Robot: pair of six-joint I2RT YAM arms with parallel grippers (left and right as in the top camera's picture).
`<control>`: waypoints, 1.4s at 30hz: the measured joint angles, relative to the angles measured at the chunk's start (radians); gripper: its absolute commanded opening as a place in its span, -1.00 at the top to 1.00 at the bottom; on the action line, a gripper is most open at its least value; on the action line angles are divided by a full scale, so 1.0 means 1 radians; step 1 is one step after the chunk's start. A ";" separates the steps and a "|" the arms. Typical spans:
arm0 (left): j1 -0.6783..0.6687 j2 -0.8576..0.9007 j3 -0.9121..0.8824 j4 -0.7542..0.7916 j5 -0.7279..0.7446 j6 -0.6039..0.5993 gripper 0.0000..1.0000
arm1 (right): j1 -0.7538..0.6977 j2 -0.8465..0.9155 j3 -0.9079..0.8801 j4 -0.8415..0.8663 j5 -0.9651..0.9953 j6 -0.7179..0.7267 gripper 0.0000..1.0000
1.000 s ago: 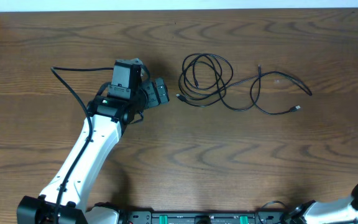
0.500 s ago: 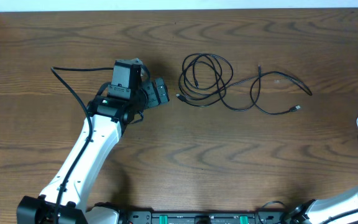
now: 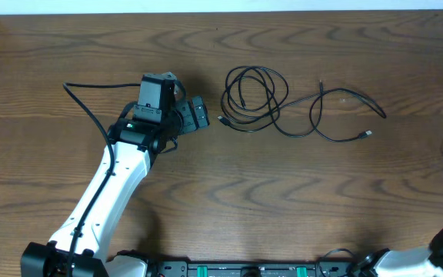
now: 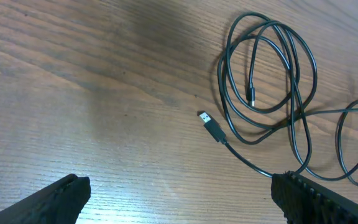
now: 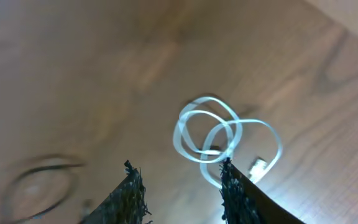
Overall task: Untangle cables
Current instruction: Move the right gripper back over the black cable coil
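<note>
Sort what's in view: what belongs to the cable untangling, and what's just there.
Belongs to the job:
black cables
white cable
left tool, open
right tool, open

Just there:
table
left arm's own black wire

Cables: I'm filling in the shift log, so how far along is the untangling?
Done: the white cable lies alone near the right edge of the table. In hand: nothing; the right end effector is open above it, the left end effector open beside the black cables. Left: those black cables cross each other in loops.
</note>
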 measured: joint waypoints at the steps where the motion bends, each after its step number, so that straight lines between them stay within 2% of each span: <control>1: 0.000 0.000 0.000 0.000 0.000 0.000 -1.00 | 0.008 -0.029 0.000 -0.001 -0.021 0.000 0.18; 6: 0.000 0.000 0.000 0.000 0.000 0.000 -1.00 | 0.122 -0.137 0.001 -0.025 -0.118 0.003 0.16; 10: 0.000 0.000 0.000 0.000 0.000 0.000 -1.00 | 0.250 -0.154 0.001 -0.064 -0.159 0.015 0.05; 16: 0.000 0.000 0.000 0.000 0.000 0.000 -1.00 | 0.478 -0.148 0.000 -0.113 -0.184 0.046 -0.47; 17: 0.000 0.000 0.000 0.000 0.000 0.000 -1.00 | 0.509 -0.146 0.000 -0.114 -0.188 0.056 -0.59; 18: 0.000 0.000 0.000 0.000 0.000 0.000 -1.00 | 0.538 -0.142 0.000 -0.114 -0.188 0.068 -0.88; 19: 0.000 0.000 0.000 0.000 0.000 0.000 -1.00 | 0.574 -0.136 0.000 -0.115 -0.189 0.084 -0.99; 30: 0.000 0.000 0.000 0.000 0.000 0.000 -1.00 | 0.858 -0.002 0.000 -0.044 -0.192 0.137 -0.98; 35: 0.000 0.000 0.000 0.000 0.000 0.000 -1.00 | 0.930 0.125 0.000 -0.035 -0.193 0.238 -0.53; 42: 0.000 0.000 0.000 0.000 0.000 0.000 -1.00 | 1.010 0.327 0.000 0.058 -0.259 0.369 -0.36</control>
